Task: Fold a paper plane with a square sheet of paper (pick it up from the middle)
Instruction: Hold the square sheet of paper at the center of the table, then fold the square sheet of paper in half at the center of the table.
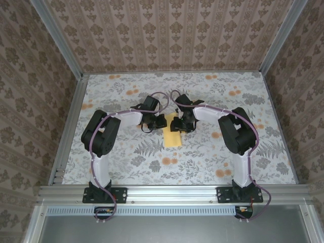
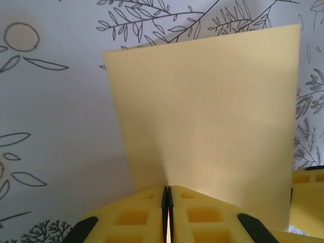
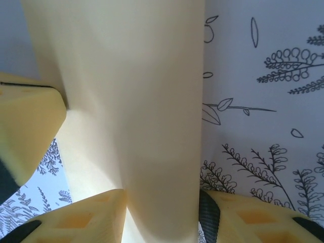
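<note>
Progress: early stage. The square sheet of thin yellow-orange paper (image 2: 202, 111) is off its flat state and doubled over on itself. In the left wrist view two layers show along its left edge. In the right wrist view the bend is a soft rounded roll, not a pressed crease. Judgement: the first centre fold is in hand but not set. No point, no slanted wings and no dart shape yet, so the nose folds, wing folds and all creasing are left to do.

Position: the sheet is between the two arms, over the middle of the tabletop with its grey floral cloth (image 1: 126, 152). I cannot tell whether its far edge touches the cloth.

Left gripper (image 2: 166, 195): fingers pinched together on the sheet's near edge, clamping both layers.

Right gripper (image 3: 162, 202): fingers part-way apart with the rounded bend running between them. The paper appears to touch both sides, so I read this as a loose hold on the sheet. How firm it is I cannot tell.

Containers: none in the work area; the sheet sits in nothing.
</note>
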`<state>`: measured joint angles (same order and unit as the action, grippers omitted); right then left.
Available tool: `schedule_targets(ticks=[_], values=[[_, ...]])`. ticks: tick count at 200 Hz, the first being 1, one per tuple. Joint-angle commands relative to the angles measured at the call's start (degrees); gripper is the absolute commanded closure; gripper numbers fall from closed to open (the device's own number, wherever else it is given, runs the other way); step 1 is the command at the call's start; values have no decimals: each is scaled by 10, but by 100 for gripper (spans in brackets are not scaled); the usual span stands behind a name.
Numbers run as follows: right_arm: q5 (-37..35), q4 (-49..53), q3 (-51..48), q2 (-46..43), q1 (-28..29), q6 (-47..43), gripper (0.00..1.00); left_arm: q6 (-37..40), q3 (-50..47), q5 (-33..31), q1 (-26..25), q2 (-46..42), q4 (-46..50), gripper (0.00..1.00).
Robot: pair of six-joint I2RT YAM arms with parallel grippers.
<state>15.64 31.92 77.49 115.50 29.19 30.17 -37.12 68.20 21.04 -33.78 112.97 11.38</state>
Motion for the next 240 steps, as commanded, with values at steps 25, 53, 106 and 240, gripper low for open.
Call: schedule_targets(ticks=[25, 53, 106, 240], values=[[-38, -47, -44, -59, 0, 29, 46, 21, 3, -10, -2, 33, 45, 89], [-87, -49, -65, -119, -5, 34, 42, 24, 5, -11, -2, 37, 47, 89], [51, -141, -98, -146, -4, 15, 50, 30, 7, -15, -2, 40, 52, 91], [162, -252, -153, -71, -35, 59, 69, 79, 48, -14, -2, 48, 98, 92]])
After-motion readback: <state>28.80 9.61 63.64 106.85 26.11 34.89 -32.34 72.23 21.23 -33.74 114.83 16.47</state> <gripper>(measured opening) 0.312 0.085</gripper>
